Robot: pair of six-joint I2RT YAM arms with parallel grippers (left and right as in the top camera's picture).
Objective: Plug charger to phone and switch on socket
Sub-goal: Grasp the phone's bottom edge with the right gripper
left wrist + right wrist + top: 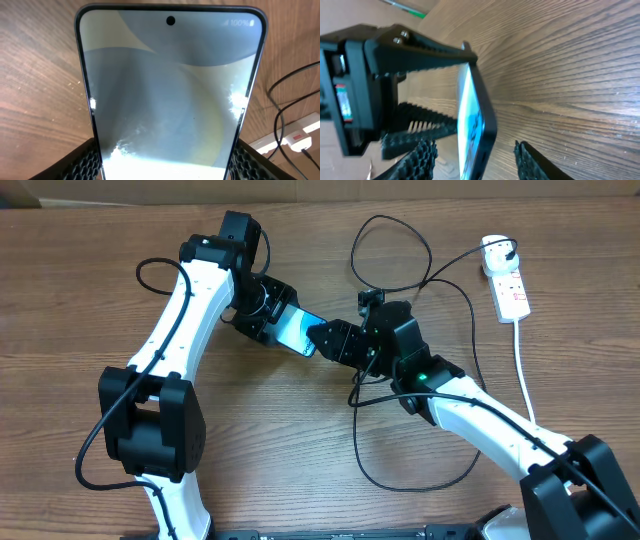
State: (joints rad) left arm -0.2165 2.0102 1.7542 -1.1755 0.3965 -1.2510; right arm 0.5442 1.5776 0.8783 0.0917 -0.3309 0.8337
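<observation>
- Two arms are meeting over the middle of the counter (90, 270), with the phone (300, 333) lifted between them.
- The left end effector (285, 323) is clamping the phone by its long side edges near one end. The lit screen is facing that wrist's camera and the camera-hole end is pointing back toward the wrist.
- The right end effector (476, 162) is standing open, its ribbed fingers (425, 159) straddling the phone's free end and carrying nothing that I can see.
- The black cable (355, 442) is lying in slack loops on the counter around the right arm. Its small tip is not showing clearly in any view.
- The power strip (512, 292) is sitting at the far right, well apart from both arms, with a plug seated in it.
- The phone is probably going to handle as light and rigid, with slick, breakable glass, so gripping its side edges is looking sound.
- The cable is looking limp and springy. Pinching the stiff connector body just behind the tip is likely the best hold for pushing it in straight.
</observation>
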